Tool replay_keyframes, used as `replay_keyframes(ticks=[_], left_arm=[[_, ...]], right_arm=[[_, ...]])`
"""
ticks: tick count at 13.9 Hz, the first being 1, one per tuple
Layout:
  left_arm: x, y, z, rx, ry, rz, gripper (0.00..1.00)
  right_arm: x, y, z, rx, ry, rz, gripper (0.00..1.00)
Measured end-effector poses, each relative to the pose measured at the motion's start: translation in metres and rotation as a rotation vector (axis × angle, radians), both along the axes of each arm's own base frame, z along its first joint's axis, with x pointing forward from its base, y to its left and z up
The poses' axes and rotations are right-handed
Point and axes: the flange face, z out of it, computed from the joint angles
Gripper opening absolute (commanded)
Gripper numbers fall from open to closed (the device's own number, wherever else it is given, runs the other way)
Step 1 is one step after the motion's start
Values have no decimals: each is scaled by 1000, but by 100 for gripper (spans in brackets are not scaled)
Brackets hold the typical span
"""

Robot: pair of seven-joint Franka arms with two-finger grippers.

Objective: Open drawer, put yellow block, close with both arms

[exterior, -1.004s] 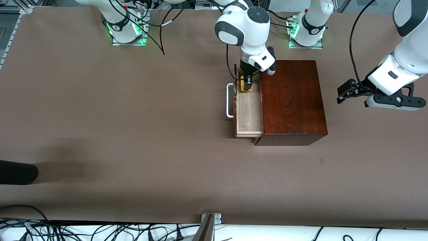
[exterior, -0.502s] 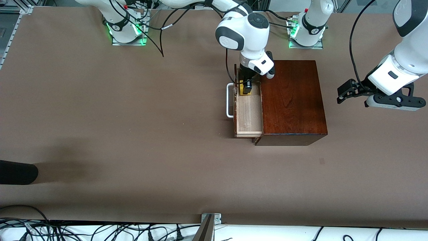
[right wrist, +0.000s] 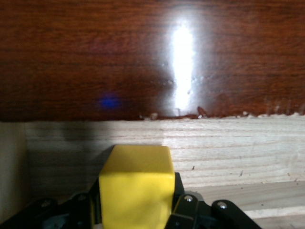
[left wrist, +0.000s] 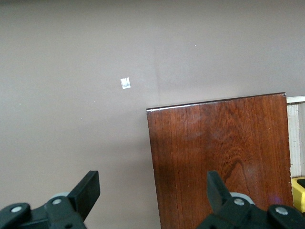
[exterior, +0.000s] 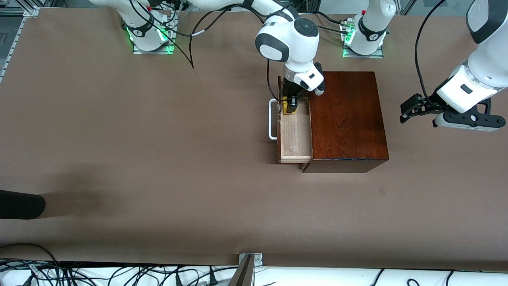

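The dark reddish-brown wooden box stands near the left arm's base. Its drawer is pulled out toward the right arm's end, with a pale tray and a white bar handle. My right gripper is shut on the yellow block and holds it low inside the drawer at its end farther from the front camera. In the right wrist view the block sits between the fingers against the pale drawer wall. My left gripper is open and waits above the table beside the box.
A small white mark lies on the brown table. A black object pokes in at the right arm's end of the table. Cables run along the table's near edge.
My right gripper has moved the yellow block slightly nearer to the front camera and lower into the drawer. The left arm has not moved.
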Motion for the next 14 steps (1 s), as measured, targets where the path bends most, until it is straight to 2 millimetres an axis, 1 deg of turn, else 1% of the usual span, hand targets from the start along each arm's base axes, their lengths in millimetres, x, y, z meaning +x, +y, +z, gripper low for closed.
replay_keyframes(ticks=[3,5,6,7,8,9,10,11,13,14], left_arm=[[0,0,0,0,0,0,100],[0,0,0,0,4,0,100],[-1,0,-1,1,6,0,100],[-1,0,-1,1,7,0,100],[-1,0,-1,1,7,0,100],[-1,-1,-1,1,7,-1,100],[-1,-2,-1,1,7,-6,100],[-1,-7,-1,0,7,-14,100],[-2,-17,1,-1,4,-32,100],[-3,-23,3,-2,0,-45,100]], right_arm=[[3,0,4,8,-6,-7,100],[5,2,15,27,-14,-14,100],[7,3,28,43,-17,-24,100],[10,1,47,58,-14,-40,100],[15,-3,70,72,-14,-60,100],[23,-14,100,84,-21,-86,100],[37,-31,133,93,-33,-122,100],[57,-56,167,104,-49,-168,100],[106,-118,226,144,-91,-275,100],[130,-152,248,158,-113,-331,100]])
